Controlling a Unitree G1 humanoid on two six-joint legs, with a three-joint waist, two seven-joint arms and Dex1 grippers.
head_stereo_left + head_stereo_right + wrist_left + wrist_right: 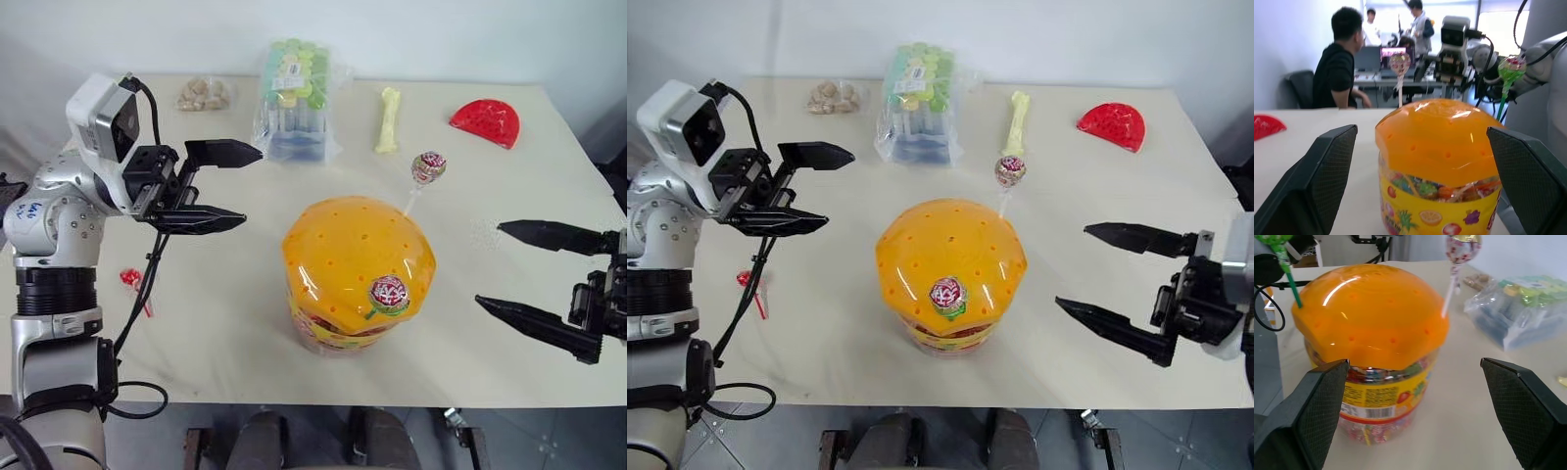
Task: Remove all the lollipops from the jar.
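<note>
The burger-shaped jar, orange dome over a printed clear base, stands mid-table. Two lollipops stick out of its dome: one on a white stick at the far side, one on a green stick at the near side. The red-stick lollipop lies on the table at the left. My left gripper hovers open left of the jar, pointing toward it, nothing between its fingers. My right gripper is open to the jar's right, also aimed at it and apart from it.
At the table's back lie a clear bag of green-capped tubes, a pale yellow bone-shaped stick, a red half-round piece and a small bag of nuts. People sit and stand beyond the table.
</note>
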